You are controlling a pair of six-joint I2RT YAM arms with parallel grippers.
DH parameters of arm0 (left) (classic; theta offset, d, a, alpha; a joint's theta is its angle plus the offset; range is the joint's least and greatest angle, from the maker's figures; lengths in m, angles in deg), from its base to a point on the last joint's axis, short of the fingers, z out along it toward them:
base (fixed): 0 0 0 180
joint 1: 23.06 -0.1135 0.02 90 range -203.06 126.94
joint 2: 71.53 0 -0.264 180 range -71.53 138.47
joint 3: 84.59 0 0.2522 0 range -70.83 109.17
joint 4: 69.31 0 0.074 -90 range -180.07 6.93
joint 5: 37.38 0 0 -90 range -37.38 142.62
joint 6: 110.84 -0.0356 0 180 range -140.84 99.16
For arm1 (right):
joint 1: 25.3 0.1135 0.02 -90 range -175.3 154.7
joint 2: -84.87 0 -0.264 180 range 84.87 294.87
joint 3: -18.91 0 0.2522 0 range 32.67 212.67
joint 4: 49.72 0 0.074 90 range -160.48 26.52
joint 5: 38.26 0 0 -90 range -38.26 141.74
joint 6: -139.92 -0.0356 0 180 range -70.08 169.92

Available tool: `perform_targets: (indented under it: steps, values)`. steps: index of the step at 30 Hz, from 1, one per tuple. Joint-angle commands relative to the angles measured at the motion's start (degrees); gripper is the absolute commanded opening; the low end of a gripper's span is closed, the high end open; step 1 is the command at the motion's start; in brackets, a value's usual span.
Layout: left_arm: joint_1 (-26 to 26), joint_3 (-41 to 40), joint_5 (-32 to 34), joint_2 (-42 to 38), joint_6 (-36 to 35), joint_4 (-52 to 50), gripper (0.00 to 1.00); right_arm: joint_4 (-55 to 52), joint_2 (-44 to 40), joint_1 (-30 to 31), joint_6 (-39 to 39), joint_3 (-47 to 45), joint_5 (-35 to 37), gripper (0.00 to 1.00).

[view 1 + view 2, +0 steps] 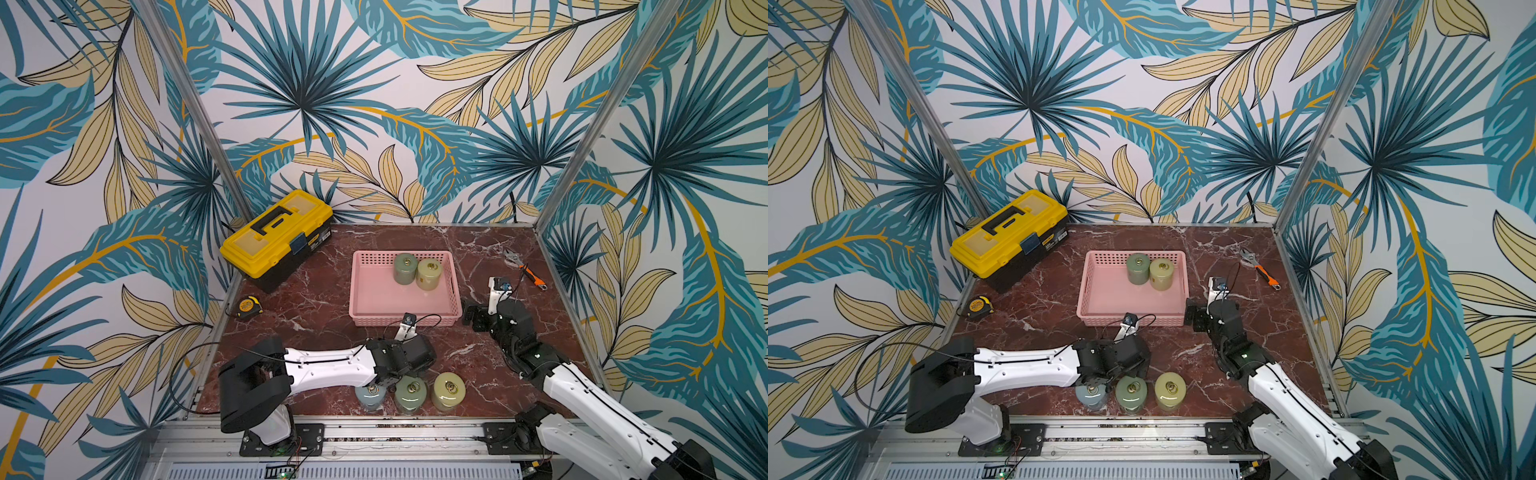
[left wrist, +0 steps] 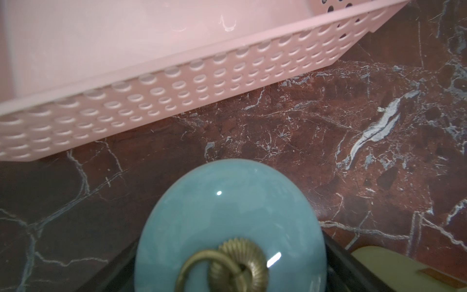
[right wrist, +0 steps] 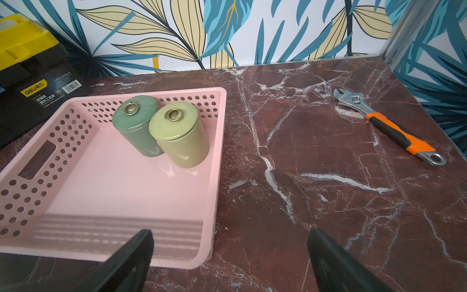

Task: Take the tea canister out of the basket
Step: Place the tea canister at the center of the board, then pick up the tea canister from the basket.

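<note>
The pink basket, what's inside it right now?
A dark green canister and a pale yellow-green canister stand upright side by side near a far corner of the basket. Their lids hide their contents.

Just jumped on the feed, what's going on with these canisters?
The left gripper straddles the blue tea canister, which stands on the marble table in front of the pink basket; whether it grips is unclear. A green canister and a yellow-green canister stand beside it. A dark green canister and a pale green canister are in the basket. The right gripper hovers open and empty near the basket's corner.
</note>
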Motion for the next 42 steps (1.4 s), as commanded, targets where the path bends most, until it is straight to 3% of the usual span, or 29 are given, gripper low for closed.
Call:
perform_targets:
  steps: [1, 13, 21, 30, 42]
  values:
    - [0.2, 3.1, -0.3, -2.7, 0.0, -1.7, 1.00, 0.5, -0.8, -0.2, 0.2, -1.2, 0.4, 0.99]
    - [0.1, 5.0, -1.3, -7.8, -1.9, -3.1, 1.00, -0.1, -0.8, -0.1, 0.8, -0.3, 0.1, 0.99]
    - [-0.7, 4.3, 4.0, -13.0, -5.1, -3.4, 1.00, -4.9, -0.8, -0.1, 1.9, 3.2, -2.1, 0.99]
    - [-6.1, -0.7, 3.5, -20.5, -9.7, -0.7, 1.00, -14.0, 1.0, -0.1, 3.3, 9.3, -5.1, 0.99]
    - [-16.4, -14.1, 0.1, -35.4, -17.6, 8.2, 1.00, -24.9, 9.4, -0.1, 4.9, 21.0, -11.8, 0.99]
